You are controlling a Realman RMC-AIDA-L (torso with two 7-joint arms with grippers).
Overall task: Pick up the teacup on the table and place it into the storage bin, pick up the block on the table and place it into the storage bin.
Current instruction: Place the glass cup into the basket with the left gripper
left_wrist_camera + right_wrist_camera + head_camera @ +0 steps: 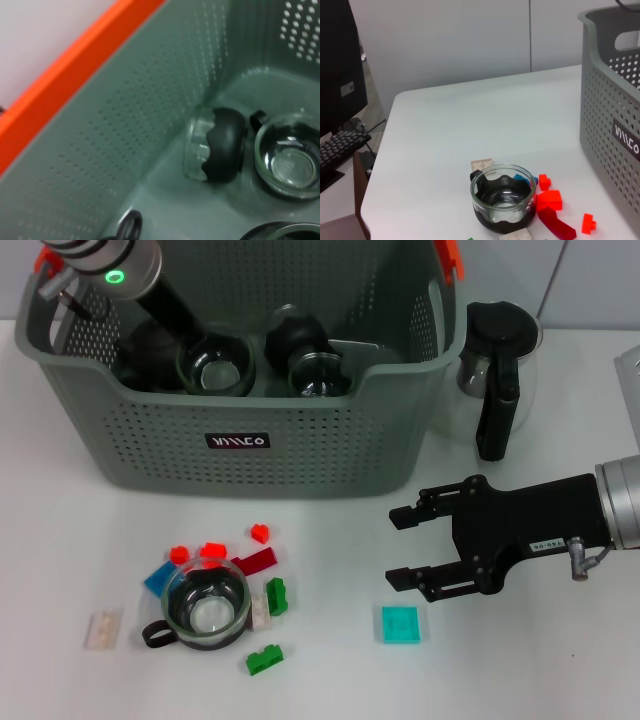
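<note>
— Head view first: where are the two grippers?

— The right gripper (pixel 405 548) hovers over the table (pixel 520 670) with its fingers spread and nothing between them. A teal block (pixel 400 624) lies just below and beside its lower finger. The left gripper is down inside the storage bin (pixel 250 455), among the glass cups (pixel 215 362) already there (its fingers are hidden, so whether it is released or clenched cannot be told).

— And the teacup?

— The teacup (pixel 206 604) stands upright on the table, well to the left of the right gripper's fingertips, ringed by red, green and blue blocks (pixel 265 659). A glass pot (pixel 497 365) stands behind the right gripper, beside the bin.
</note>
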